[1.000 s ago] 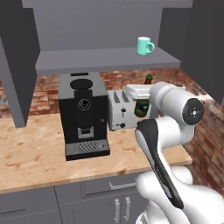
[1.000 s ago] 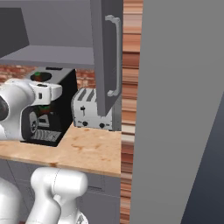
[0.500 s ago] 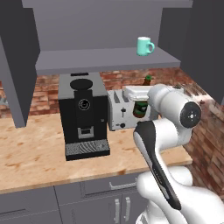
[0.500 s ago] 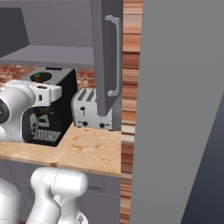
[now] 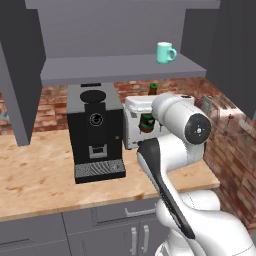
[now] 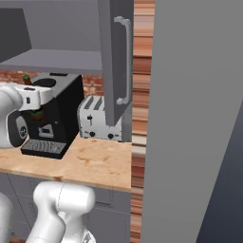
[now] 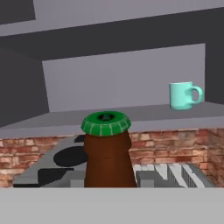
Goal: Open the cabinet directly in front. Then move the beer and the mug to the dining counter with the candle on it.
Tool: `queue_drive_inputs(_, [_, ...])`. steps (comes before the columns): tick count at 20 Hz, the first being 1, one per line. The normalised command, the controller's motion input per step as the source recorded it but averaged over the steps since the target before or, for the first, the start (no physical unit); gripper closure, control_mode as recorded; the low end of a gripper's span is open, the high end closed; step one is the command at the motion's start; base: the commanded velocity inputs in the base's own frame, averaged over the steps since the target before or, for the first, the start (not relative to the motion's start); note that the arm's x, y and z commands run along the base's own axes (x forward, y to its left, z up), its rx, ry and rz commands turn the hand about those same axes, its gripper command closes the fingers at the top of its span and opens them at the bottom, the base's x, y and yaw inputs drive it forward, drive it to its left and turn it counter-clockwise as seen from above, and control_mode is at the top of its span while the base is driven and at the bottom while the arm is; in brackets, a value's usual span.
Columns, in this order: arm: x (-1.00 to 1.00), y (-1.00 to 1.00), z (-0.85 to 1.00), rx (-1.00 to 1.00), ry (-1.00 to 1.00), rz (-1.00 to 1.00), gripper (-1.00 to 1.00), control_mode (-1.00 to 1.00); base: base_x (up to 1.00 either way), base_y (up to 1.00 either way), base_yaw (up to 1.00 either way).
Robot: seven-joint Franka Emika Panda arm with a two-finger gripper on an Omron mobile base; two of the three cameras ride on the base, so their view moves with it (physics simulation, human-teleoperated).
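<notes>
At the far left of the left base view, one open door of the cabinet point(image 5: 20, 75) hangs forward over the wood worktop point(image 5: 40, 175). Next comes the black coffee machine point(image 5: 95, 130), then the toaster point(image 5: 137, 122) just beside it. In front of the toaster the beer point(image 5: 148, 116) stands off the worktop, its cap just below the cabinet's shelf, with the white arm bent around it. The hand view looks straight up the bottle's neck point(image 7: 108, 157) to its green cap, which suggests the gripper point(image 6: 34, 113) is closed partway on the bottle's body; the fingertips themselves are hidden, so the grip is judged, not seen. Further right, the mug point(image 5: 165, 52) sits on the grey shelf, well apart from the bottle. The other cabinet door point(image 6: 116, 61) stands open at the right.

The step in hand appears to be carrying the beer away. Doing it well means keeping the bottle upright, drawing it back clear of the shelf edge and the toaster, and watching the open right door as the arm swings.
</notes>
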Motion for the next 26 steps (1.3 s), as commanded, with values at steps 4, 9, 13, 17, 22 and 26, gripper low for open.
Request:
queue_drive_inputs(4, [0.00, 0.00, 0.00, 0.00, 0.00, 0.00, 1.00, -1.00, 0.00, 0.00, 0.00])
queue_drive_inputs(9, [0.00, 0.00, 0.00, 0.00, 0.00, 0.00, 1.00, -1.00, 0.00, 0.00, 0.00])
queue_drive_inputs(13, [-0.15, 0.04, -0.04, 0.00, 0.02, 0.02, 1.00, -1.00, 0.00, 0.00, 0.00])
queue_drive_inputs(17, [0.00, 0.00, 0.00, 0.00, 0.00, 0.00, 1.00, 1.00, -0.74, 0.24, 0.21])
queue_drive_inputs(22, [0.00, 0.00, 0.00, 0.00, 0.00, 0.00, 1.00, 1.00, -0.62, 0.37, 0.40])
queue_drive_inputs(26, [0.00, 0.00, 0.00, 0.00, 0.00, 0.00, 1.00, 1.00, -0.35, 0.40, 0.66])
